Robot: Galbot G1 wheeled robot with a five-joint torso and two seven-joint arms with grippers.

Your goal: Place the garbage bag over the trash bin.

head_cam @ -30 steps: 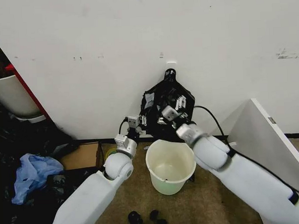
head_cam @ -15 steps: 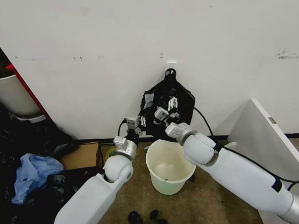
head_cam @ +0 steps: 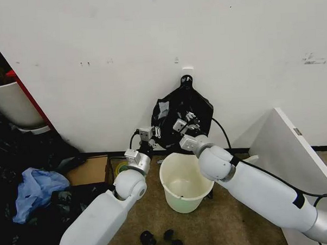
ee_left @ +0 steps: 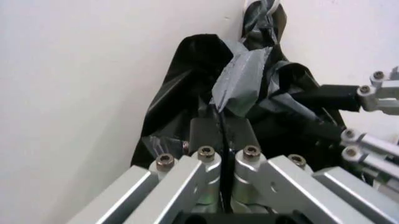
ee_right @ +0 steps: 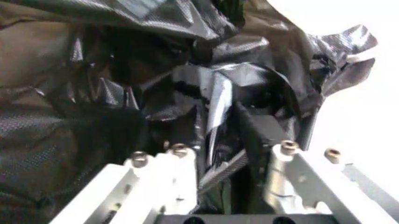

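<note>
Compared with one second ago, the right gripper [head_cam: 184, 123] has moved toward the robot's left and a little down, deeper into the garbage bag [head_cam: 192, 107], and the right elbow has swung inward over the bin. The left gripper [head_cam: 153, 132] has hardly changed place.

In the left wrist view, the left gripper [ee_left: 221, 140] has its two dark pads pressed together on a thin fold of black film, so it is clenched on the edge of the garbage bag [ee_left: 187, 84]. In the right wrist view, the right gripper [ee_right: 224, 126] has a shiny strip of the garbage bag [ee_right: 124, 93] between its fingers; the pads are still a little apart, closing on it, though crumpled plastic hides part of them.

Both forearms rise from below and reach forward to the wall [head_cam: 95, 49], the left one straight, the right one bent across.

The bag hangs against the wall, glossy, black, crinkled, gathered to a knot at the top. It is above and behind the trash bin [head_cam: 186, 184], which stands upright on the floor [head_cam: 233, 222], cream-white, uncovered, between the two arms.
</note>
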